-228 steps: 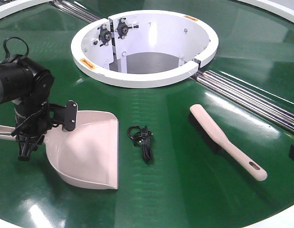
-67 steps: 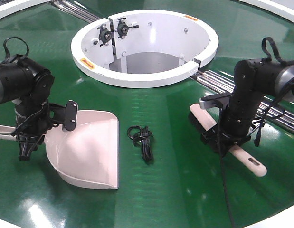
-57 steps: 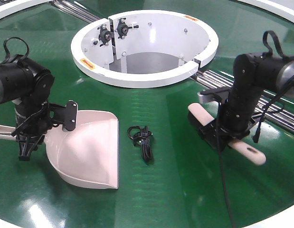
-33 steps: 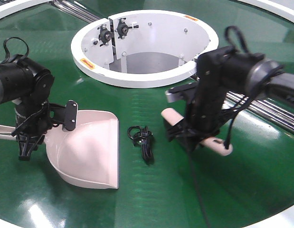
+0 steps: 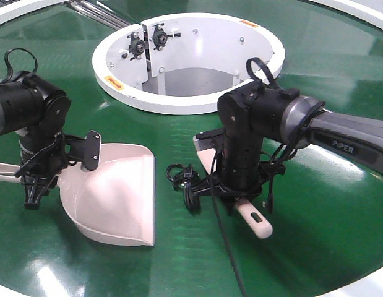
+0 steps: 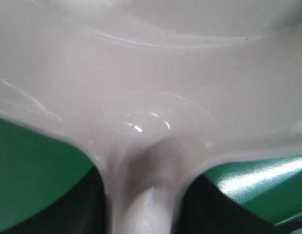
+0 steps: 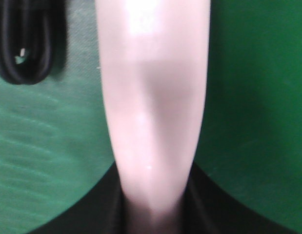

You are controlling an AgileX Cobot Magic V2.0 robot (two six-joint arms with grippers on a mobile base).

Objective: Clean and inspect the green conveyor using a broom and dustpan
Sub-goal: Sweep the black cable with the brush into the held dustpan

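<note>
The broom [image 5: 255, 218], its handle clamped in the right gripper [image 5: 237, 195], is at the green conveyor's [image 5: 179, 263] middle, just right of a black cable [image 5: 185, 183], while the left gripper [image 5: 31, 189] clamps the dustpan's [image 5: 117, 198] handle at left.

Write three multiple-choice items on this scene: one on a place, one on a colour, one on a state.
1. Where does the black cable lie? A: in the dustpan. B: on the green conveyor, between dustpan and broom. C: on top of the broom.
2. What colour is the broom? A: blue. B: yellow. C: pale pink.
3. The right pincer is: A: shut on the broom. B: open. C: shut on the cable.
Answers: B, the coil sits on the belt between them; C, its handle shows pink; A, the right wrist view shows the handle gripped.
</note>
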